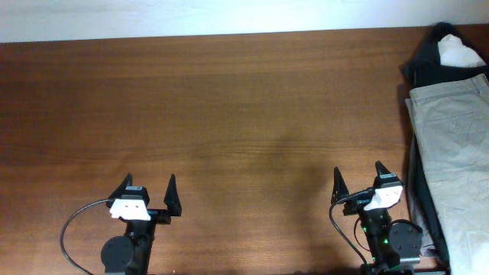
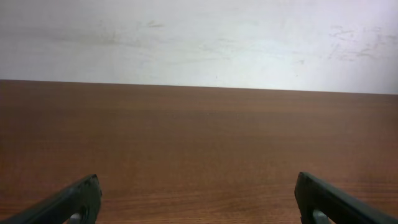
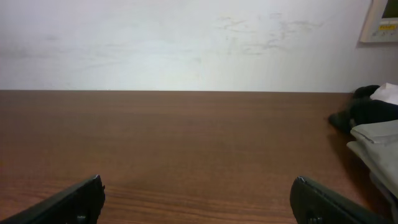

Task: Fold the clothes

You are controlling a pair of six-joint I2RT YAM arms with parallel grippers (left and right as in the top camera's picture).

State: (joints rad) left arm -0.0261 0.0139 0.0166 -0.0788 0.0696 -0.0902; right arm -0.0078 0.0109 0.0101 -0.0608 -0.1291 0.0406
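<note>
The light khaki shorts [image 1: 457,156] lie spread flat at the table's right edge, on top of black garments. They also show at the right edge of the right wrist view [image 3: 379,144]. My left gripper [image 1: 150,184] is open and empty near the front left of the table; its fingertips frame bare wood in the left wrist view [image 2: 198,186]. My right gripper [image 1: 357,173] is open and empty near the front right, a short way left of the shorts; it frames bare wood in the right wrist view [image 3: 198,186].
Black garments [image 1: 422,59] lie under and behind the shorts, with a small white cloth [image 1: 457,52] on top at the far right corner. The brown wooden table [image 1: 229,114] ends at a white wall [image 3: 186,43] at the back.
</note>
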